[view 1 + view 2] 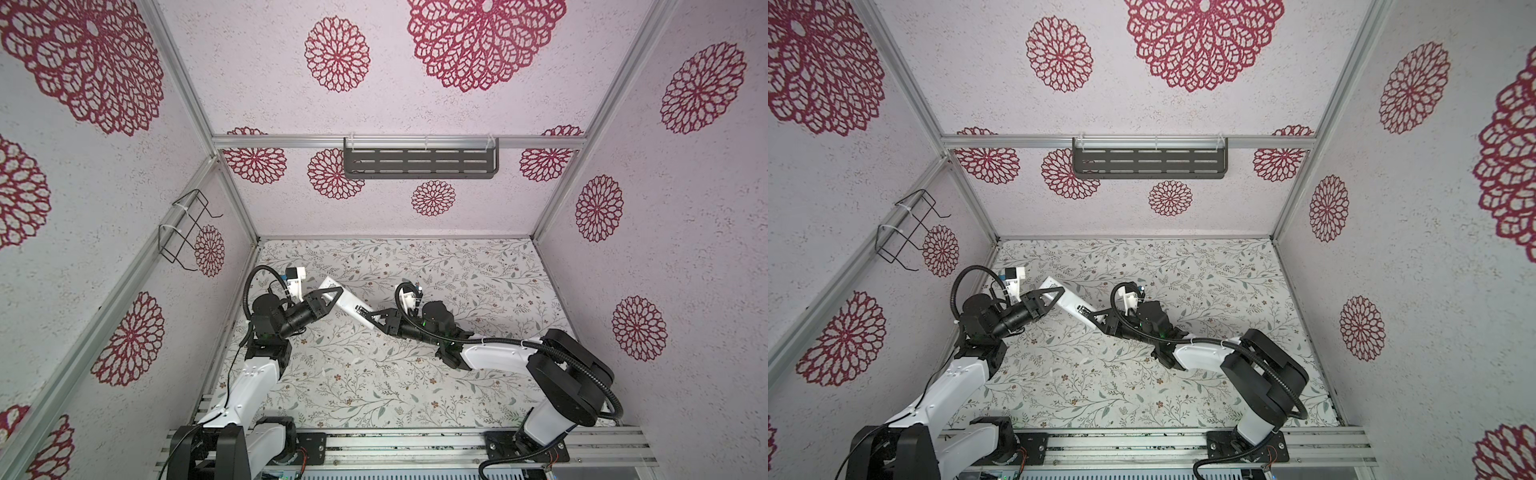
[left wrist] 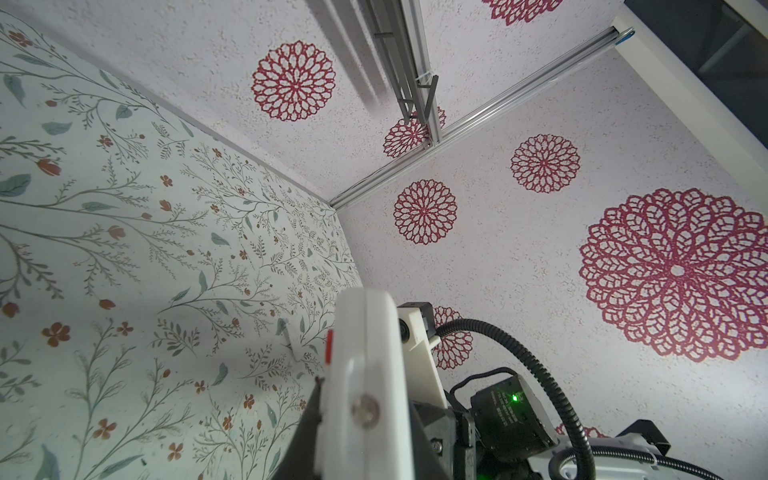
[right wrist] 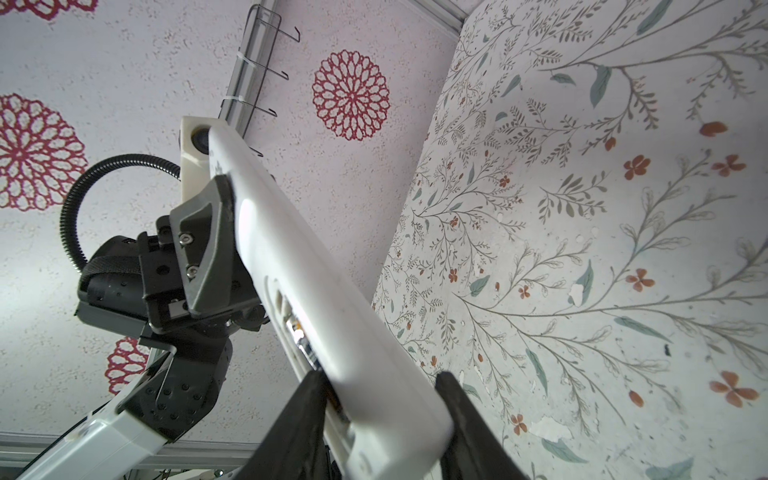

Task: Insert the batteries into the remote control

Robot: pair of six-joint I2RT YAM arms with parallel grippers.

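**Second grip on the remote, mid-air**

Obs.: the slim long white plastic remote control (image 1: 348, 302) is off the floral-print tabletop (image 1: 415, 374). It slants from far left to near right between your two arms. The left gripper (image 1: 332, 296) is pressed together on its far-left end; the right wrist view shows that clamp plainly. The right gripper (image 3: 378, 386) straddles the near-right end, with one black finger (image 3: 299, 415) against the edge beside an open slot (image 3: 291, 320). I cannot tell whether the opposite finger bears on the plastic. The open slot faces up in both top views. No loose batteries show on the tabletop; a glint inside the slot may be a battery or only a contact.

Judgement: you are taking a second hold to steady the remote.

To do it well:
- Bring the right jaws together slowly and squarely across the body, pads clear of the slot mouth.
- Don't loosen the left clamp until the right one is firm.
- Avoid twisting one arm against the other; the bar is thin and could spring out.
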